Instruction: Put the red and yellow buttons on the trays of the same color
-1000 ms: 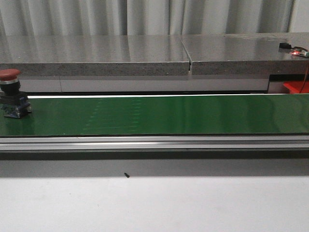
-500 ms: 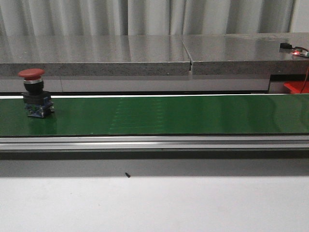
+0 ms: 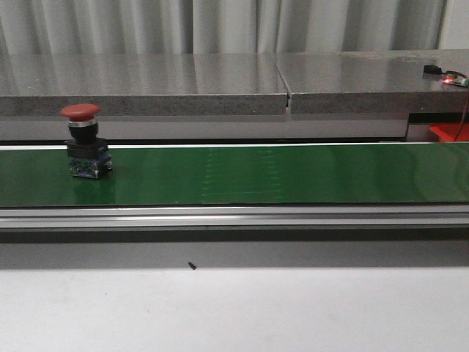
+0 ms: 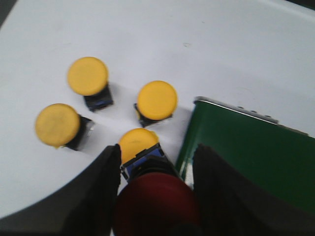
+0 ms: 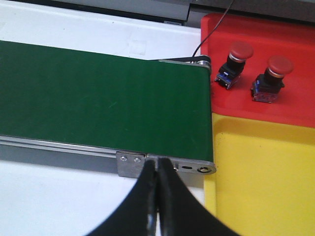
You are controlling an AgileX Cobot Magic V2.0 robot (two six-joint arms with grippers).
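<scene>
Front view: one button (image 3: 86, 141) is stood upright on the belt (image 3: 256, 174), towards its left end. A ledge (image 3: 220, 81) runs behind the belt; the counter (image 3: 234, 308) lies before it.

Left wrist view: four loose buttons (image 4: 87, 76) are grouped on the counter beside the belt end. A fifth, the held button (image 4: 155, 201), sits within the left pincer (image 4: 156, 189).

Right wrist view: two tray buttons (image 5: 235, 56) (image 5: 272, 70) are set side by side in the far tray (image 5: 295, 108), just beside the belt end. The near tray (image 5: 266, 172) adjoins it in front.
</scene>
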